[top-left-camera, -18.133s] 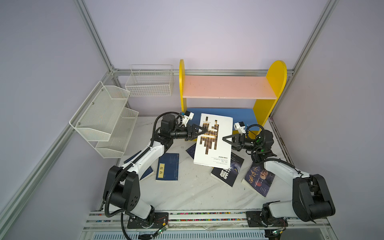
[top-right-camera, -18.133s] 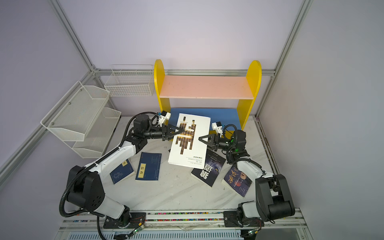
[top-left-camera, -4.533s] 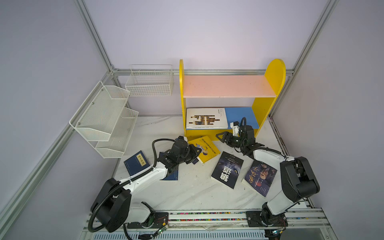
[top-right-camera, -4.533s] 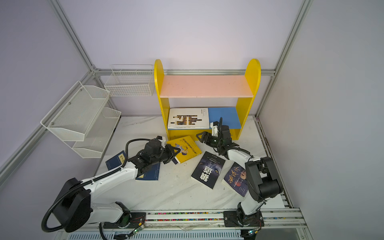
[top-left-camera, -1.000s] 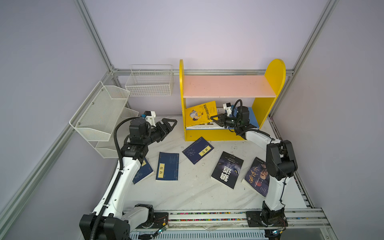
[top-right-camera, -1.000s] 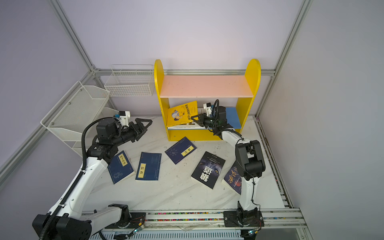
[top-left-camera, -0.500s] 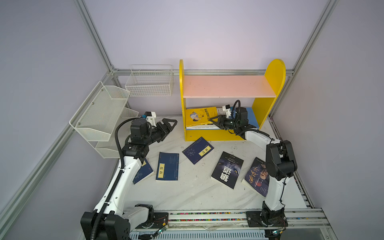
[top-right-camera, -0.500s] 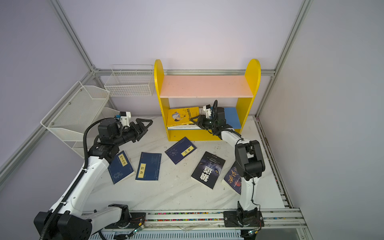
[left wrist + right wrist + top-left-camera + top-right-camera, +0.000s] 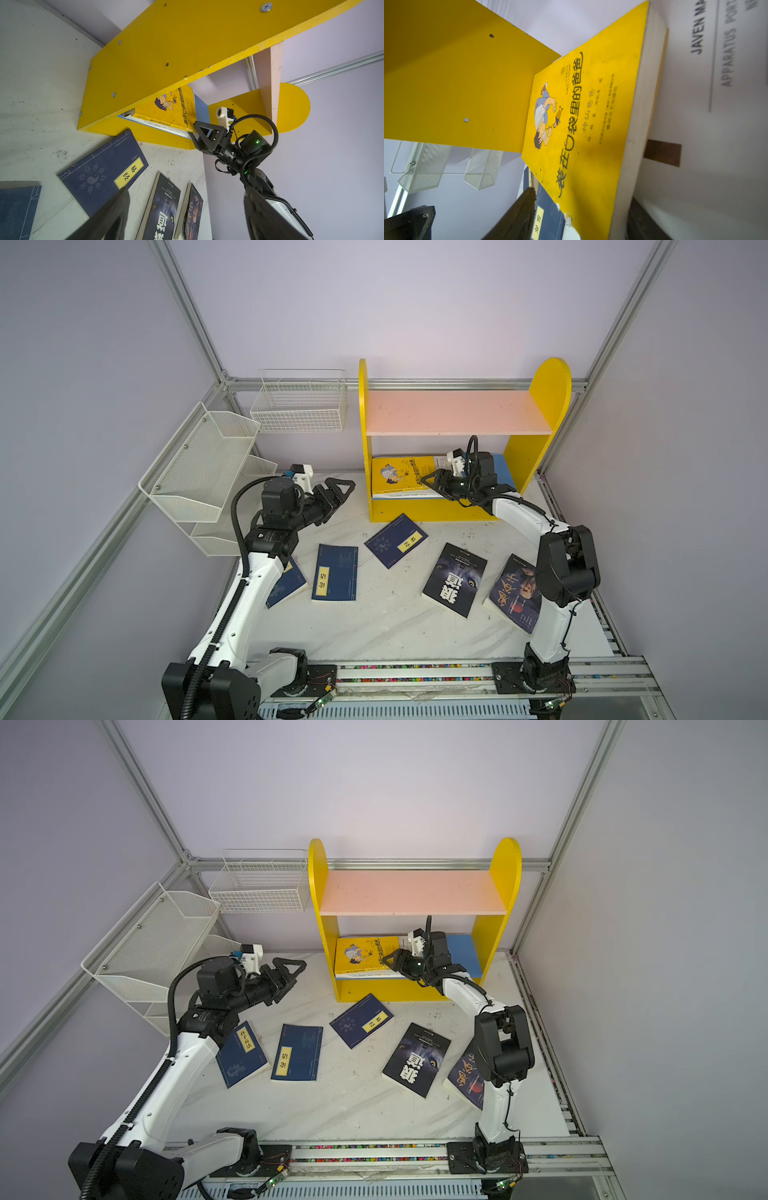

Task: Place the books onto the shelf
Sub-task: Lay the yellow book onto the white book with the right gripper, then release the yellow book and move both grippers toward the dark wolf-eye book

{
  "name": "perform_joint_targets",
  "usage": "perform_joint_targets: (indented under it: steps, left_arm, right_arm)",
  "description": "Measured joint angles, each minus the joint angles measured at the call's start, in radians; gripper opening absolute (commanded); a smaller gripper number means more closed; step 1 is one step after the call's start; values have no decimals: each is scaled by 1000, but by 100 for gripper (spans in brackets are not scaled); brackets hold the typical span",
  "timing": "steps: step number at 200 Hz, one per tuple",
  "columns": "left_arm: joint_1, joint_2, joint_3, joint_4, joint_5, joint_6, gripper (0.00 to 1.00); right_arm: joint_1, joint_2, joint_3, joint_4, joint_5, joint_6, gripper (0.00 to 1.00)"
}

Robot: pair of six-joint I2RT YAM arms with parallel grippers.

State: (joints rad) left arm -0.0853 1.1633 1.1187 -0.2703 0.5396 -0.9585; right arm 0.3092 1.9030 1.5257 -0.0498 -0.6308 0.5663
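Our left fingers (image 9: 110, 218) stand wide apart, empty, above the surface (image 9: 395, 626). Three navy books (image 9: 334, 578) and two dark books (image 9: 455, 578) lie flat there. On the shelf's (image 9: 548, 406) blue board (image 9: 467, 955) the yellow book (image 9: 395, 479) rests atop the white book (image 9: 716, 145), our right fingers (image 9: 517, 216) apart astride its corner.

White arm links (image 9: 257, 585), black joints (image 9: 567, 568), triangular black claws (image 9: 343, 498), ribbed cables (image 9: 237, 510)

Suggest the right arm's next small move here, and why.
Probably draw the right hand straight back out of the shelf: its jaws stand open either side of the yellow book, which lies flat on the white book, so nothing is left to hold.
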Motion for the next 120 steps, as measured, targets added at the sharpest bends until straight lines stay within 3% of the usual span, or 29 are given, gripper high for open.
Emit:
perform_joint_targets:
  steps: [70,120]
  left_arm:
    - [0,2,-16,0,7,1,86]
    - [0,6,-24,0,15,5,87]
  right_arm:
    - [2,-92,-21,-113,145,-55,65]
    - [8,-93,-27,-105,139,-61,47]
